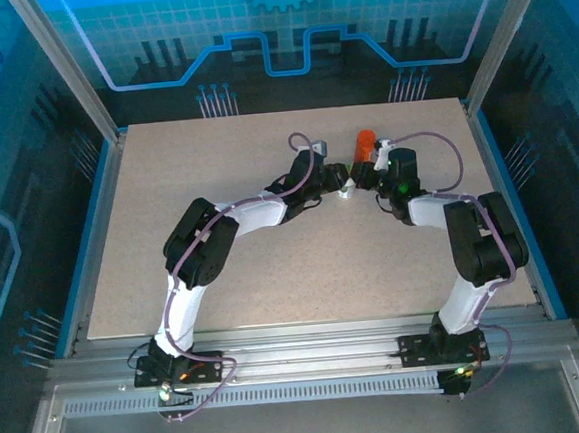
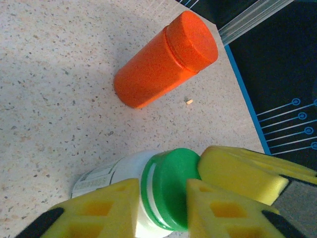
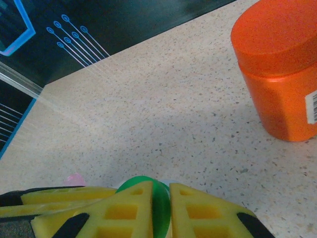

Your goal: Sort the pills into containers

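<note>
White bottle (image 2: pixel 106 176) with green cap (image 2: pixel 171 173): near the orange bottle (image 2: pixel 158 64), on the side toward the arm bases, not touching it.

Left gripper (image 2: pixel 161 196): part open at the white bottle, the green cap showing between its yellow fingers.

Right gripper (image 3: pixel 161 201): part open at the green cap; a thin sliver of green shows between its fingers.

Left wrist view adds the white body and label of the bottle, and one right-gripper finger (image 2: pixel 245 171) against the cap's rim. It also shows one small pale pill (image 2: pixel 188 101) on the table (image 2: pixel 44 74), just beside the orange bottle's base.

Right wrist view adds a small pink object (image 3: pixel 74 178), well apart from the orange bottle and too blurred to identify. It also shows a barcode label on the orange bottle's side.

Orange bottle: upright, capped.

Top view: both grippers meet just beside the orange bottle.

Cannot tell whether the white bottle rests on the table.
</note>
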`<act>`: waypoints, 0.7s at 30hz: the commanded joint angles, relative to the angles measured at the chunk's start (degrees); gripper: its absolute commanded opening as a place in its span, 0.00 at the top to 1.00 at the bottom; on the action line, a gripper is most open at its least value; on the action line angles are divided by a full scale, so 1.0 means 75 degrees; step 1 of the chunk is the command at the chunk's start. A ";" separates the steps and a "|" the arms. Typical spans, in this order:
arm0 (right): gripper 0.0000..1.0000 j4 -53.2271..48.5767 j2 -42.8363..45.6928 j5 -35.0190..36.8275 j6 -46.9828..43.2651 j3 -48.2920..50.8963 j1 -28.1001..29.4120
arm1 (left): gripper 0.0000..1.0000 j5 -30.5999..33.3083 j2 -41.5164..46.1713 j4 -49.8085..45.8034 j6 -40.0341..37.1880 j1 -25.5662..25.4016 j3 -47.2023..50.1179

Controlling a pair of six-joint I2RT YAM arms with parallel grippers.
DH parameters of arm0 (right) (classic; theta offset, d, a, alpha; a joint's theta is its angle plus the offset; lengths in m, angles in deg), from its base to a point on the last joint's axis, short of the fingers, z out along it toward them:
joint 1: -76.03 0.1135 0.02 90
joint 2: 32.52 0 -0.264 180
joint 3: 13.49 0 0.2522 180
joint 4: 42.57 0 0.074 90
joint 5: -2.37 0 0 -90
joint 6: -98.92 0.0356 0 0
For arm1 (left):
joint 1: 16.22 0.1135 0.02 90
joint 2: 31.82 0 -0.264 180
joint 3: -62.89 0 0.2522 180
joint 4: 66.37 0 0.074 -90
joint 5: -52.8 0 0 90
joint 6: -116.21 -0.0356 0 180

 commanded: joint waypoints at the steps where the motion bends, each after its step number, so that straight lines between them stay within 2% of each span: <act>1: 0.84 -0.1022 -0.0321 -0.0823 0.0640 0.0235 -0.0015 | 0.73 -0.0150 -0.0618 -0.1301 -0.0093 -0.0200 0.0425; 7: 0.80 -0.0813 0.0184 -0.1422 0.1203 0.0188 -0.0167 | 0.73 -0.0308 -0.0466 -0.1092 0.0028 -0.0162 0.0569; 12: 0.79 -0.0718 0.0334 -0.1486 0.1748 0.0261 -0.0297 | 0.73 -0.0379 -0.0454 -0.1178 0.0059 -0.0118 0.0448; 17: 0.76 -0.1084 0.0676 -0.1081 0.1541 0.0526 -0.0320 | 0.72 -0.0440 -0.0435 -0.1130 0.0110 -0.0095 0.0445; 21: 0.73 -0.1353 0.0769 -0.1194 0.1421 0.0517 -0.0349 | 0.72 -0.0473 -0.0436 -0.1106 0.0150 -0.0072 0.0445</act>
